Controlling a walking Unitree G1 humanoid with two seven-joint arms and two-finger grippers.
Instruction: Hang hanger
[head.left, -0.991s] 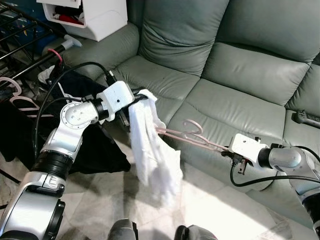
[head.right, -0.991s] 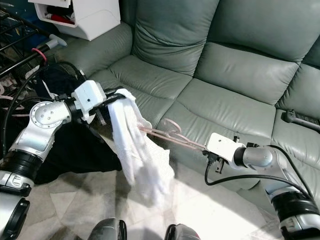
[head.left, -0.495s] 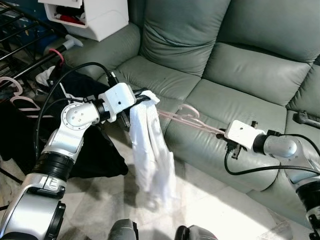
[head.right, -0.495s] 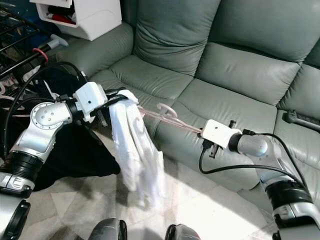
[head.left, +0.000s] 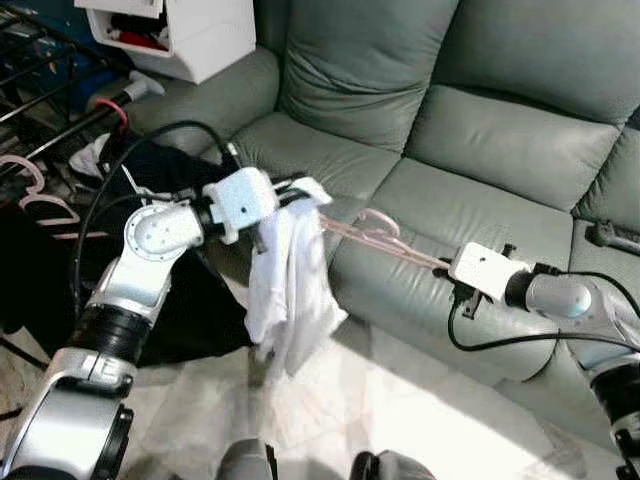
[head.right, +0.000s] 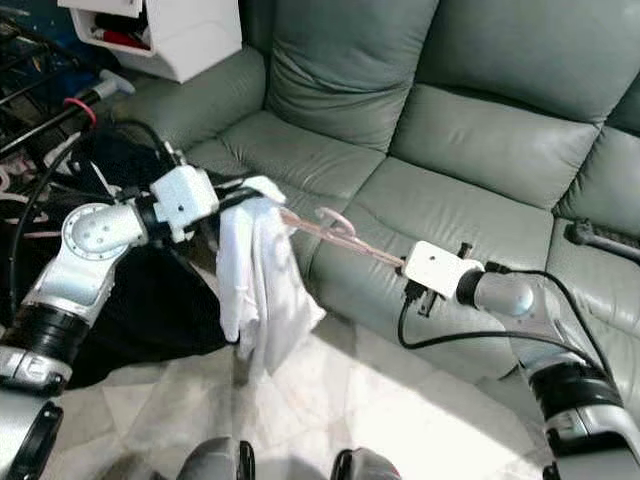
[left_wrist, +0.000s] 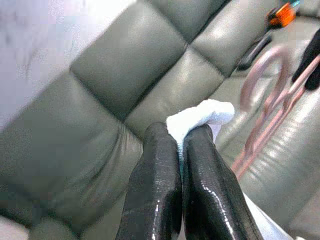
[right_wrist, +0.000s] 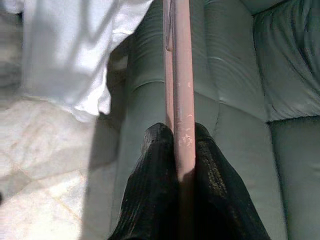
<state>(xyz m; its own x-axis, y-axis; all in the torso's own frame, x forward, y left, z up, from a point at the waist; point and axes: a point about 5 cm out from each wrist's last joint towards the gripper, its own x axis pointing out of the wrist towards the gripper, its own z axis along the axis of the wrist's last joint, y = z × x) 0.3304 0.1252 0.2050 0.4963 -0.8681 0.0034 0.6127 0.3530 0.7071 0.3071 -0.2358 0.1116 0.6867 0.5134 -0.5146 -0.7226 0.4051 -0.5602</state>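
In front of a grey sofa (head.left: 480, 150), the left gripper (left_wrist: 182, 150) pinches a white cloth (head.left: 290, 290), now bunched higher than a moment ago, while the right gripper (right_wrist: 179, 137) clamps the pink hanger (head.left: 375, 232), its far end already inside the cloth.

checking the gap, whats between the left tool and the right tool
The pink hanger spans it above the sofa, from the right tool to the white garment in the left tool, per eye views.
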